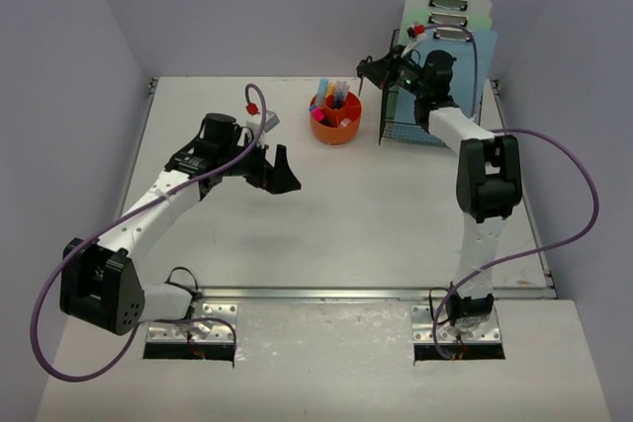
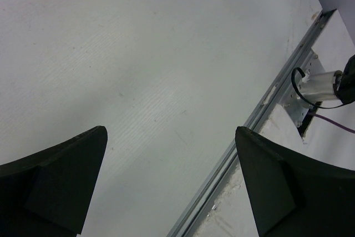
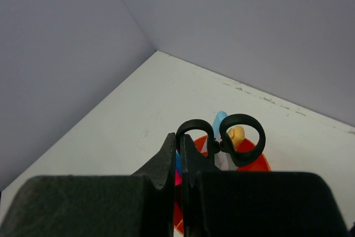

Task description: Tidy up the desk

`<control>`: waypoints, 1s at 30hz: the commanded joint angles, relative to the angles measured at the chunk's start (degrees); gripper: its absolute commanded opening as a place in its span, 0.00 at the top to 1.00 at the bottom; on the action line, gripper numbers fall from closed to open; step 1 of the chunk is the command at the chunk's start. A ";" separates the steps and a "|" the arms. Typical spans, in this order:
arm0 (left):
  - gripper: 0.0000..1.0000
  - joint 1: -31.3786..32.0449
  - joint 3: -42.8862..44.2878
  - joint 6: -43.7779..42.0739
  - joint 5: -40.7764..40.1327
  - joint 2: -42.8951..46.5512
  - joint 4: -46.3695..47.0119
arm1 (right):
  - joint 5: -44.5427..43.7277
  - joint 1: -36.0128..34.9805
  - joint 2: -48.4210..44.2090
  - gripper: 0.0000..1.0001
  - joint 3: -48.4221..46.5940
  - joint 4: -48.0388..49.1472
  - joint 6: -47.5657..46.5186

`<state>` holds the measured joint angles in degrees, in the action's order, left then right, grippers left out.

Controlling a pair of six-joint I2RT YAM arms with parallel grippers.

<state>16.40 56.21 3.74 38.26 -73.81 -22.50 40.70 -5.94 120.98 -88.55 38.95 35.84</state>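
The surface (image 1: 376, 214) is a broad white tabletop that fills the middle of the overhead view, walled by pale lavender panels and edged at the near side by a metal rail (image 1: 376, 293).

The left tool (image 1: 275, 170) hangs over the left-centre part of the surface, above it and not touching. Its fingers are spread as wide as they go, with nothing between them. From the left wrist, the left tool (image 2: 171, 130) frames only bare white surface (image 2: 111, 54), and the rail (image 2: 249, 126) runs diagonally past its right-hand finger.

The right tool (image 1: 368, 68) is raised over the far right part of the surface, just beyond an orange cup (image 1: 336, 126) of pens and markers. A black wire rack (image 1: 401, 116) holding clipboards (image 1: 445, 12) stands beside it. From the right wrist, the right tool (image 3: 178, 140) has its fingers pressed together on a pair of black scissors (image 3: 217, 144). The two handle loops stick out past the fingertips. Below those loops sits the orange cup (image 3: 256, 159), and the white surface (image 3: 138, 115) runs back to the corner of the walls, well beneath the tool.
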 commanded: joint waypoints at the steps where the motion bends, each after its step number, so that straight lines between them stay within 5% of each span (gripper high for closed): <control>1: 0.00 -1.04 1.67 0.21 0.81 0.38 1.97 | -4.20 -2.72 1.51 1.00 -3.08 0.31 -1.57; 30: 0.00 -3.36 -1.54 -0.10 2.70 1.14 3.53 | -22.18 -5.48 5.61 1.00 -9.76 -9.61 -6.04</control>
<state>14.12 54.93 3.43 39.43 -73.65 -21.23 21.47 -10.45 125.33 -95.64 28.18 31.46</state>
